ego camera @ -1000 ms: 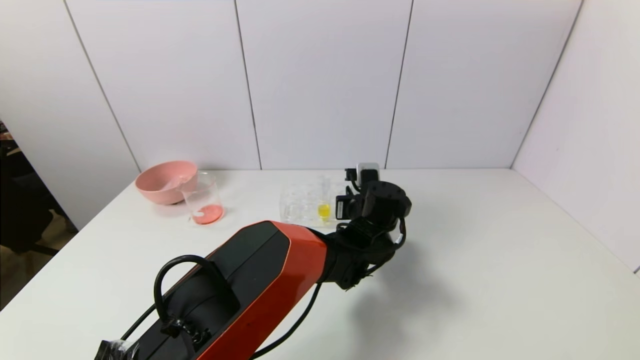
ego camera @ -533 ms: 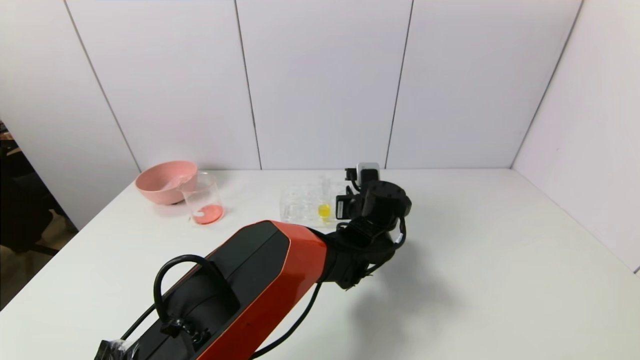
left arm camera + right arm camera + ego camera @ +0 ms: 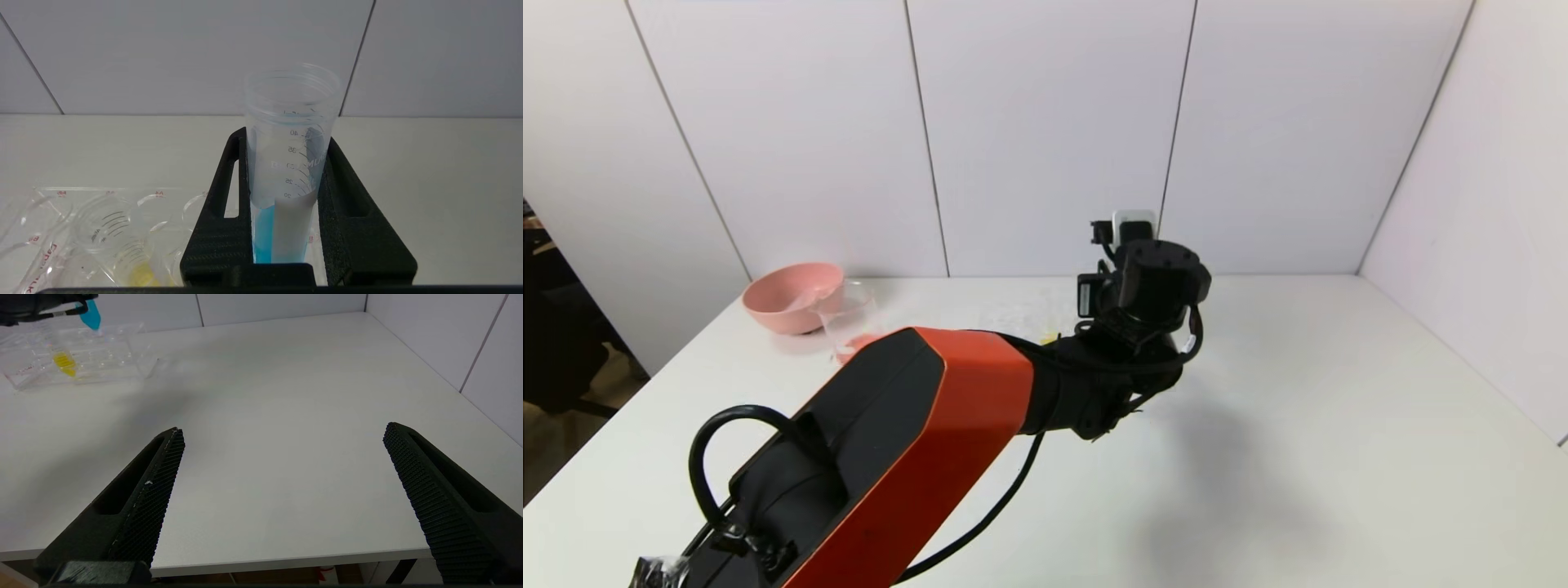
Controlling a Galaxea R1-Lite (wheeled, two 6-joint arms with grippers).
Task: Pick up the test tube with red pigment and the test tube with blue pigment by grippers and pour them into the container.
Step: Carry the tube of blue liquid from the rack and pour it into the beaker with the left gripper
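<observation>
White panels back the desk (image 3: 1339, 425). Red already colours the container (image 3: 851, 322); my left pincer (image 3: 286, 196) pinches the test tube with blue pigment (image 3: 288, 171), unpoured. My right pincer (image 3: 286, 465) hangs spread.

The right claw (image 3: 282, 441) hangs wide open over the near edge of the white table (image 3: 261, 396), while far off the blue tube tip (image 3: 90, 316) hovers above a clear rack (image 3: 77, 355) holding yellow liquid (image 3: 64, 362).
</observation>
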